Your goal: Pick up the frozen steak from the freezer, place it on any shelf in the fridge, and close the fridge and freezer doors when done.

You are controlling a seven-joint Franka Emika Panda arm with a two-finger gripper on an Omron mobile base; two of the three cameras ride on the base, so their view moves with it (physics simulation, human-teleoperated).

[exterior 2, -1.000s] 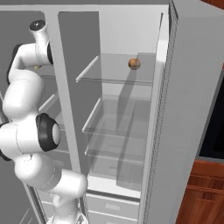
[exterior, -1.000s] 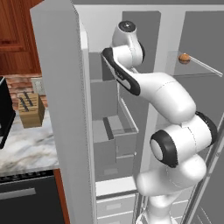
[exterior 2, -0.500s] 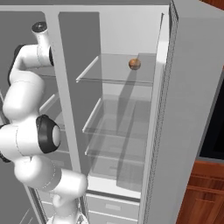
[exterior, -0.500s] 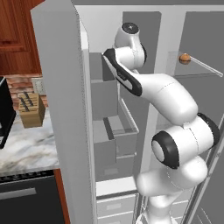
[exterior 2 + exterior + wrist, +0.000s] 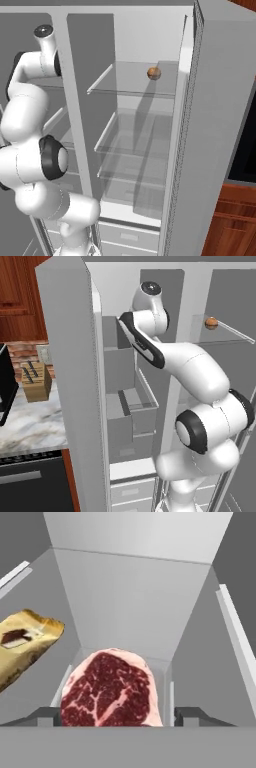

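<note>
In the hand view the frozen steak [image 5: 110, 689], dark red with pale marbling, lies flat on a clear glass shelf in the freezer. My gripper [image 5: 117, 716] is open around it, with one fingertip on each side of the slab. The left fingertip [image 5: 46, 716] is close to the steak's edge, and a small gap shows at the right one. My arm [image 5: 165, 351] reaches into the freezer [image 5: 125, 366], the narrower compartment. The fridge [image 5: 140, 150] stands open, and its top glass shelf [image 5: 125, 80] carries a small orange-brown ball [image 5: 154, 73].
A golden packet [image 5: 25, 643] lies just left of the steak. The freezer door [image 5: 70, 386] stands open on the left and the fridge door [image 5: 215, 130] on the right. Grey bins [image 5: 135, 406] sit below my arm. A knife block [image 5: 36, 380] is on the marble counter.
My arm has sunk a little and its elbow has moved back, away from the freezer; otherwise nothing visibly differs.
</note>
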